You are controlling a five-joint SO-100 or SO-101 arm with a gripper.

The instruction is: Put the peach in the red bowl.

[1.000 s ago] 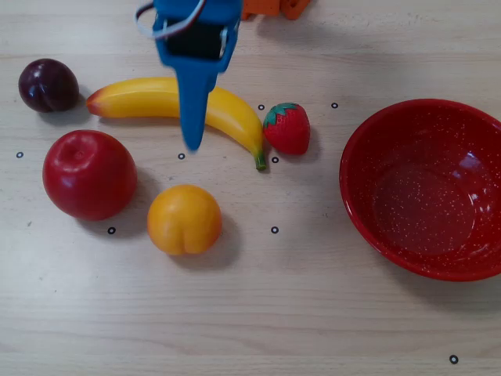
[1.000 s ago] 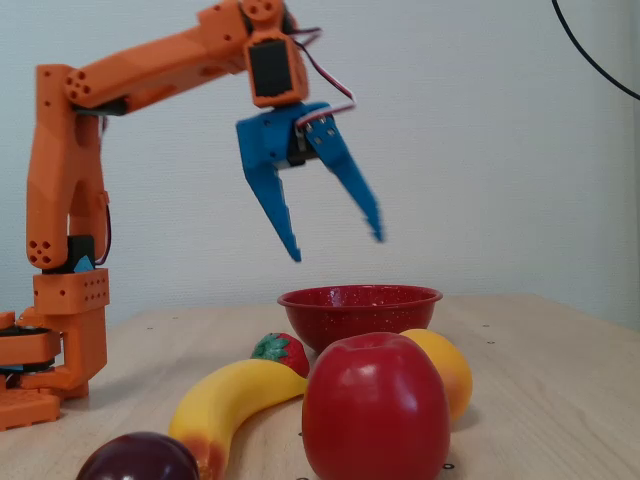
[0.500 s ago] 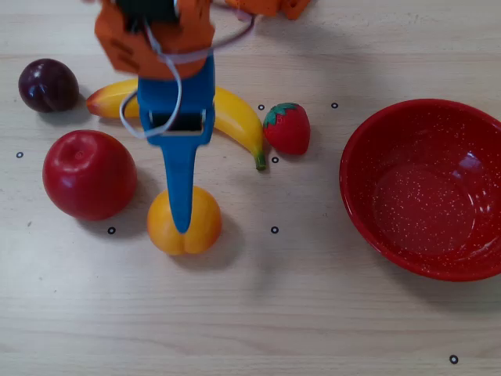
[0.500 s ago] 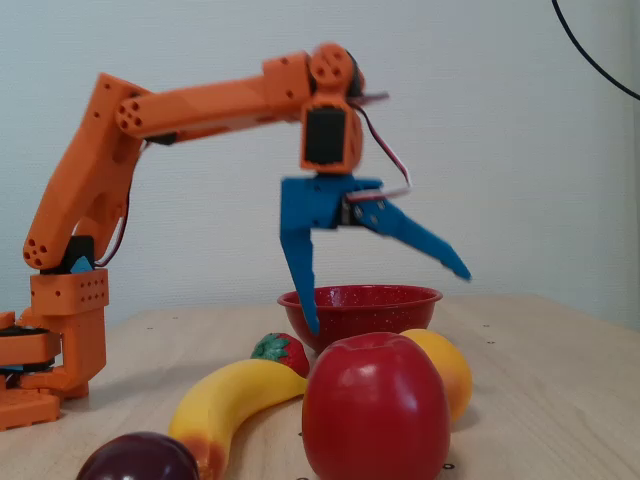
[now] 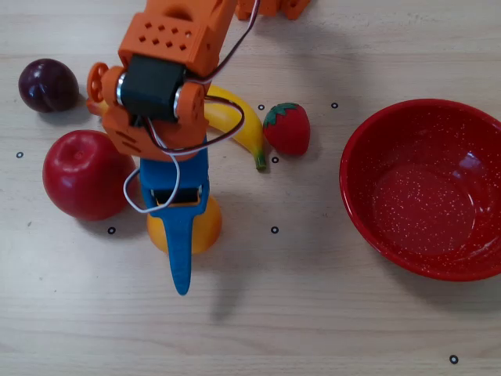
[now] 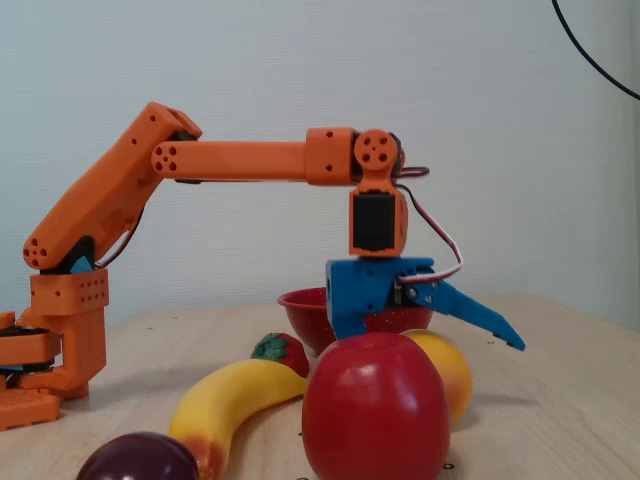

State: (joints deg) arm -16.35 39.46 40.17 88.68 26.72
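On a pale wooden tabletop (image 5: 329,313), an orange robot arm (image 6: 240,160) lowers its blue tool (image 6: 425,325) over the peach (image 5: 205,227), fingers spread wide, one (image 6: 485,318) jutting clear of the fruit. In the overhead view the peach sits just right of a red apple (image 5: 82,174), below a banana (image 5: 239,121) and strawberry (image 5: 287,128). The red bowl (image 5: 427,188) stands well apart at right; a plum (image 5: 47,84) lies far left.

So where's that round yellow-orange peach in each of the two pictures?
Overhead view: the round yellow-orange peach lies left of centre, mostly hidden under the blue jaws, beside the big red apple.
Fixed view: the peach peeks out at lower centre, behind the apple's right side.
Shared landmark: the glossy red bowl.
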